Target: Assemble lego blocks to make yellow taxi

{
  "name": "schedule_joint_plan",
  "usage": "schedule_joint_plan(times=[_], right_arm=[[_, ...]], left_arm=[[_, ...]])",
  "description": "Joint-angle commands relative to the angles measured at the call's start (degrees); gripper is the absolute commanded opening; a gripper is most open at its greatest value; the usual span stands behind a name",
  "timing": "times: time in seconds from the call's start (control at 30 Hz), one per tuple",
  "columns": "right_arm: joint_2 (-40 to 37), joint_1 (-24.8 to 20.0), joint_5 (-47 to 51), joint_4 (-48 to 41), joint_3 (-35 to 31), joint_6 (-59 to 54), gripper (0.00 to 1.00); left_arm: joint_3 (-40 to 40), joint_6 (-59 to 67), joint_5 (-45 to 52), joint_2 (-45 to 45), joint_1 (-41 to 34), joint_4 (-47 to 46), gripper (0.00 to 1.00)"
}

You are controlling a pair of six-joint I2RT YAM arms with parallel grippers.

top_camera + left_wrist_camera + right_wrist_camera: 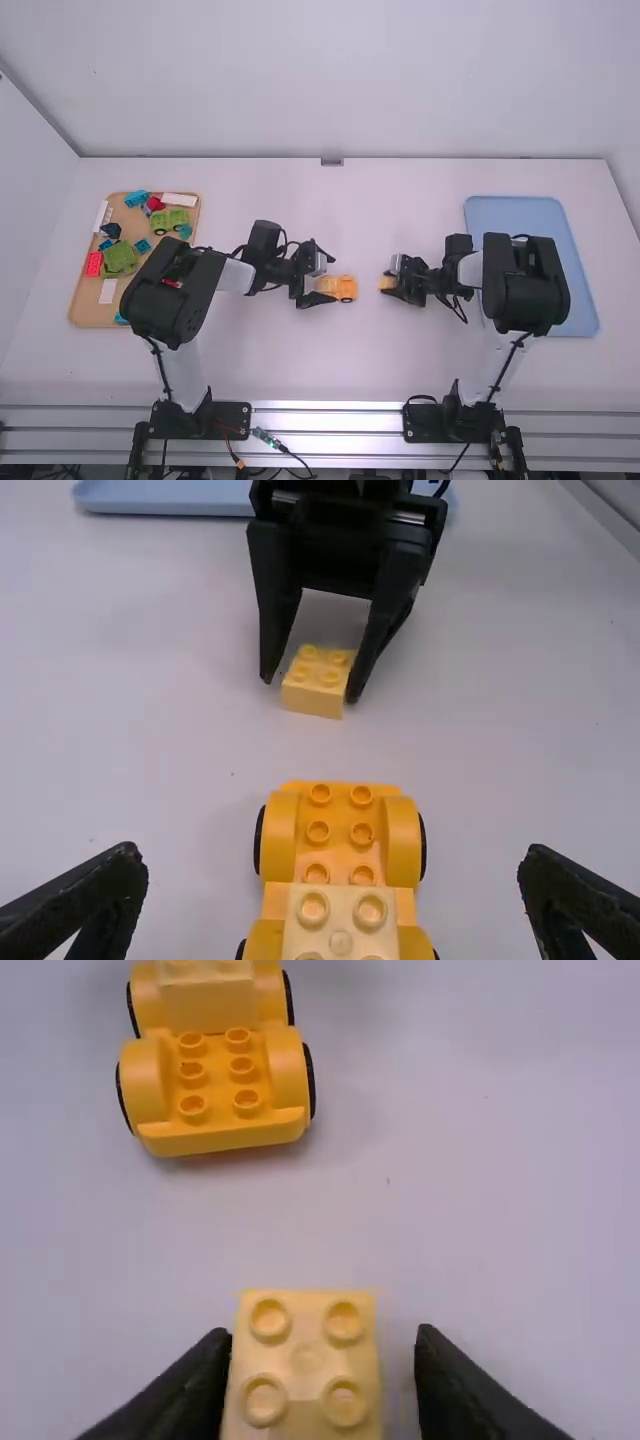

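Left gripper (326, 279): fingers spread wide, one to each side of the yellow vehicle base (340, 850), apart from it. A pale yellow block (342, 925) sits on the base; studs beside it are exposed. Right gripper (393, 283): partly open around the small yellow block (304, 1370), one finger at or just beside its side, a gap at the other; contact is unconfirmed. A strip of counter (360, 210) separates base and small yellow block, giving room between grippers; both lie well inside the counter edges. Outward, the tan tray (90, 312) borders the left arm and the blue tray (510, 210) the right.
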Motion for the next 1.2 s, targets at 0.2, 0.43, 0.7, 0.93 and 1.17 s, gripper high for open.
schedule_joint_plan(times=[0.2,0.43,0.7,0.93,1.17], right_arm=[[1.0,0.0,-0.3,-0.2,-0.5,0.4,0.28],[1.0,-0.1,-2.1,-0.2,-0.5,0.1,0.25],[1.0,1.4,-2.2,0.0,-0.5,0.0,0.25],[1.0,3.5,-1.6,-2.0,1.3,0.0,0.25],[1.0,3.7,-2.2,-1.7,1.4,0.0,0.25]], left_arm=[[-0.4,-0.2,1.2,0.3,-0.2,-1.2,0.99],[-0.4,6.4,-1.0,0.4,-0.2,-5.9,0.99],[-0.4,7.7,-1.2,1.4,-1.6,-5.0,0.99],[-0.4,2.8,-3.3,3.8,-2.9,-0.1,0.99],[-0.4,0.5,-2.6,9.4,-2.7,7.3,0.99]])
